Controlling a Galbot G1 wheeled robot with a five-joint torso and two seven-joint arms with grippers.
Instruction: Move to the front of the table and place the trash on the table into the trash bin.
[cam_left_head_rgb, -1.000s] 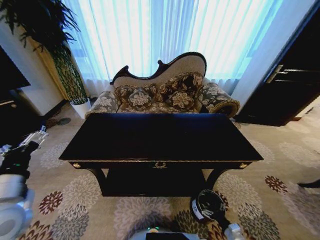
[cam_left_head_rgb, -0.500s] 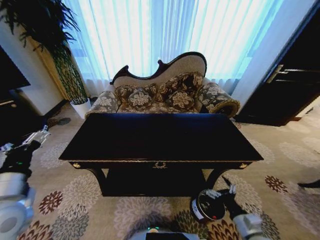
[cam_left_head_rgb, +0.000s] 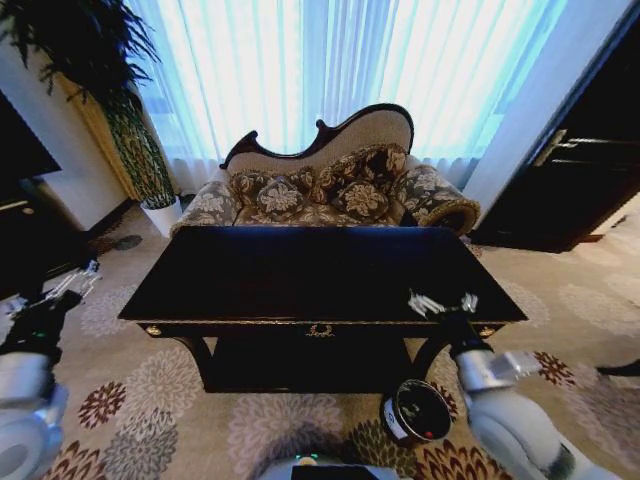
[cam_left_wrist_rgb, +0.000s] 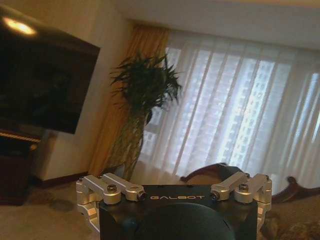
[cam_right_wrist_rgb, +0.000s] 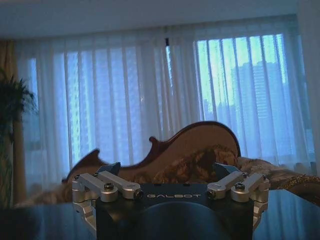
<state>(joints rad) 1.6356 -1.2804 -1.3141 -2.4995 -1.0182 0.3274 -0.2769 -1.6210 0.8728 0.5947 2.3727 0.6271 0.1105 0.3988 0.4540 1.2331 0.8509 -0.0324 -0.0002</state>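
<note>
Above the front right corner of the counter (cam_left_head_rgb: 320, 270), the right tool (cam_left_head_rgb: 441, 303) hangs with its silver fingers spread wide and nothing between them; its white forearm rises from the lower right of the head view. From the right wrist view, the same tool (cam_right_wrist_rgb: 170, 172) points across the glossy dark counter (cam_right_wrist_rgb: 45, 220) toward the patterned sofa (cam_right_wrist_rgb: 200, 160) and the curtained window (cam_right_wrist_rgb: 150, 90). On the floral carpet (cam_left_head_rgb: 180, 420), just in front of the counter's right leg and below the right arm, stands the trash bin (cam_left_head_rgb: 415, 412), a small round dark cylinder with a shiny rim, its mouth facing up. Far to the left, well apart from the counter, the left tool (cam_left_head_rgb: 72, 283) is held high over the carpet, fingers parted and empty. Its wrist view faces a potted plant (cam_left_wrist_rgb: 142, 100), a wall-mounted screen (cam_left_wrist_rgb: 45, 85) and the curtains.
</note>
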